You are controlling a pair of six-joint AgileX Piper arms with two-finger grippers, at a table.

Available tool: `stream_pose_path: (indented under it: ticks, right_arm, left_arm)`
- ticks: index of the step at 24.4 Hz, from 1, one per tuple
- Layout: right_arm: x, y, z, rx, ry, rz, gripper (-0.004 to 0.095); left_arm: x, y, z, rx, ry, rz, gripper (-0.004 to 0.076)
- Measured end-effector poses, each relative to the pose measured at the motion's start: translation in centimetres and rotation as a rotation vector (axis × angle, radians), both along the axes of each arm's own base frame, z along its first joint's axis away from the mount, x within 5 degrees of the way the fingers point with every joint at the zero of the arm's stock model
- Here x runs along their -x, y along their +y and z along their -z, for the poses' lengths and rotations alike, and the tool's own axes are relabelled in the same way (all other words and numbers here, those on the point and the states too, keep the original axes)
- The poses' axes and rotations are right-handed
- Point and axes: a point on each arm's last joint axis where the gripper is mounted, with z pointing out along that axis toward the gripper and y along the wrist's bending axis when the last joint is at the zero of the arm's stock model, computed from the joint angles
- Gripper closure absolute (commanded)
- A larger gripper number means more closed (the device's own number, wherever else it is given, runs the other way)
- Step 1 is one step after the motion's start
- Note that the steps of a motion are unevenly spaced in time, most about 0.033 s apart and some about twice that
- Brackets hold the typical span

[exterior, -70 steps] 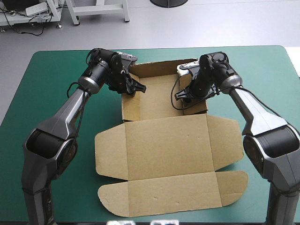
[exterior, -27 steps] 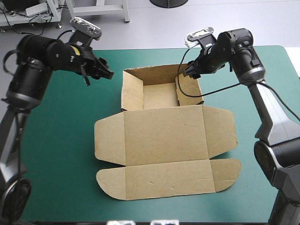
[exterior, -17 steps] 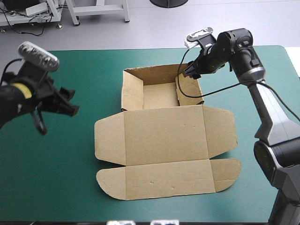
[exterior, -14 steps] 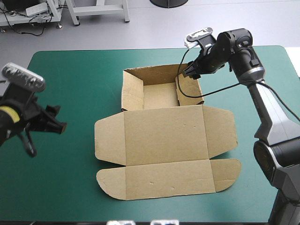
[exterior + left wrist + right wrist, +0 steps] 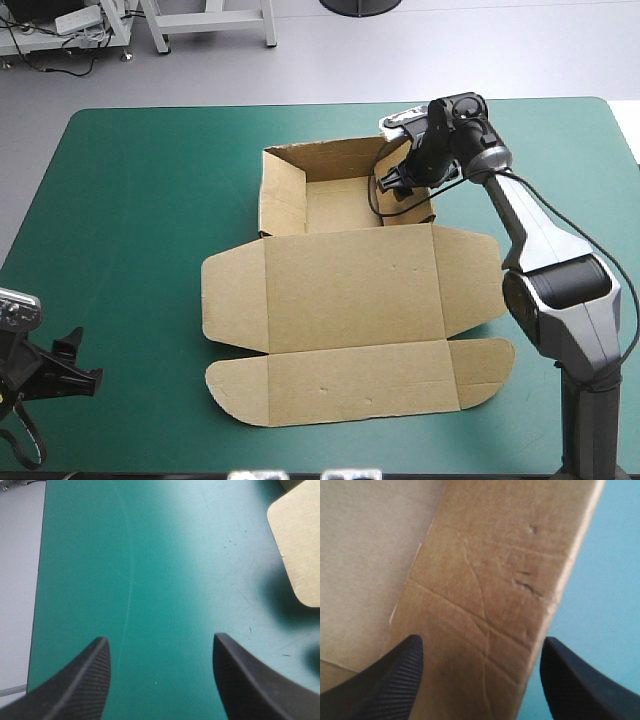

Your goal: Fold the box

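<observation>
The box (image 5: pixel 350 290) is found at the middle of the table (image 5: pixel 140 200). Its tray (image 5: pixel 340 200) is raised at 12 o'clock, and its lid (image 5: pixel 350 290) is laid flat toward 6 o'clock.

The right gripper (image 5: pixel 390 186) is held over the tray's right wall (image 5: pixel 490 590), at about 1 o'clock from the table's middle. Its jaws are spread, and nothing is pinched; the wall is seen just ahead of and between them. The left gripper (image 5: pixel 82 362) is parked near the table's 8 o'clock corner, well apart from the box. Its jaws are likewise spread, over bare cover, with only a rounded flap (image 5: pixel 300 545) seen off to one side.

Trouble is judged most likely at the right wall. If it is pressed from above with the jaws spread, the board may be creased or buckled rather than tucked. If it is pushed sideways, the whole box may be slid across the cover, since nothing is braced against it on the left. A wall not fully tucked may also be sprung open once released.

Counted: one box, one tray, one lid, two grippers.
</observation>
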Motion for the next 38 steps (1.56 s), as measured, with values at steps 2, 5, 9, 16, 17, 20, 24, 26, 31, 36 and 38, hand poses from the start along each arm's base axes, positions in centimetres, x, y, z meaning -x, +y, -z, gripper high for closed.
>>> stream_pose_path:
  ticks: [2,5,9,16,17,20,24,26,31,36,38]
  right_arm:
    - [-0.4,0.1,1.3,0.007,0.027,0.005,0.0417]
    - [-0.7,0.3,2.2,0.004,0.048,0.007,0.0671]
    - [-0.8,0.2,2.3,0.003,0.042,0.001,0.0931]
    - [-2.0,-2.1,0.1,-0.009,-0.036,-0.004,0.0932]
    - [-2.6,-4.2,-0.7,-0.013,-0.062,0.030,0.0933]
    - [-3.5,-12.0,-1.8,0.005,-0.095,0.171,0.0933]
    - [-2.4,-24.0,-2.8,0.028,-0.117,0.413,0.0933]
    - [-1.3,-28.4,-2.8,0.023,-0.119,0.495,0.0933]
    - [0.5,-33.4,-2.2,0.015,-0.104,0.567,0.0933]
    - [0.6,-34.2,-0.4,0.018,-0.055,0.554,0.0933]
    - [0.5,-34.2,0.4,0.015,-0.037,0.544,0.0928]
  left_arm:
    - [0.1,0.0,0.0,0.003,-0.002,-0.002,0.0290]
    - [0.1,0.0,0.1,0.001,0.000,-0.005,0.0290]
    - [-0.1,0.0,0.5,0.002,0.014,-0.010,0.0290]
    - [-0.3,0.1,1.3,-0.016,0.036,-0.026,0.0290]
    - [-0.3,0.1,1.3,-0.019,0.034,-0.030,0.0290]
    - [-0.4,0.3,1.3,-0.034,0.029,-0.040,0.0290]
    - [-0.4,0.3,1.3,-0.038,0.028,-0.042,0.0290]
    - [-0.4,0.3,1.3,-0.038,0.027,-0.042,0.0290]
    - [-0.4,0.3,1.3,-0.033,0.027,-0.047,0.0290]
    - [-0.4,0.3,1.2,-0.033,0.026,-0.050,0.0290]
    - [-0.4,0.3,1.2,-0.033,0.024,-0.051,0.0290]
